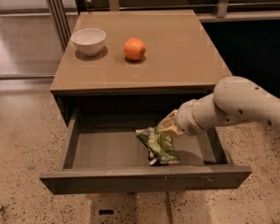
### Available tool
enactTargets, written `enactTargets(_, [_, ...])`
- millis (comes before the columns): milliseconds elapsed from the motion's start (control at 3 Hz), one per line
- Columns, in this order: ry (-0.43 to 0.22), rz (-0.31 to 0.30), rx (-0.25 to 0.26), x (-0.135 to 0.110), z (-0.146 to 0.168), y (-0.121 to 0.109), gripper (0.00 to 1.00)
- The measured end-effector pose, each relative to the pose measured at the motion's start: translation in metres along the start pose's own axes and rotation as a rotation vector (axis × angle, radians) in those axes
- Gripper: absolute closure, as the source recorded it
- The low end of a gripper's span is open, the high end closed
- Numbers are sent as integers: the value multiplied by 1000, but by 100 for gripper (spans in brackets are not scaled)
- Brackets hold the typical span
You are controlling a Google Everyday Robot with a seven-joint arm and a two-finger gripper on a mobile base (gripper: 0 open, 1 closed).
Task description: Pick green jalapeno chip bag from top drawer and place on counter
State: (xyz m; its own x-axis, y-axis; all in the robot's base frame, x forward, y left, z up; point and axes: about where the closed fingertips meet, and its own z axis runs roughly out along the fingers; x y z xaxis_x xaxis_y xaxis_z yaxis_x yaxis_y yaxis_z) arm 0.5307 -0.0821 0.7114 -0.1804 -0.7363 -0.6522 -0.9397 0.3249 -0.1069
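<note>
The desk [177,55] sits directly above the top drawer [144,178], which stands pulled out. A white arm [242,106] reaches into the drawer from its right. The green jalapeno chip bag [160,147] lies on the drawer floor, right of centre. 1 bowl [88,40] and 1 orange [134,49] stand above and behind the drawer. The gripper [166,126] meets the bag's top edge; its opening cannot be told.

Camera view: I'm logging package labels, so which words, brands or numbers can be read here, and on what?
Crumpled green foil chip bag in the open dark top drawer: its markings cannot be read.
Gripper, at the bag's upper edge: no text shows.
White bowl, orange fruit, tan counter: none.
</note>
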Motion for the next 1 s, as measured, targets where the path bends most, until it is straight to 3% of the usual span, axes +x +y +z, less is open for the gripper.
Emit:
enactTargets(667, [-58,45,-26,10,17,0,11])
enactTargets(1000, [-56,50,-24,14,21,-1,11])
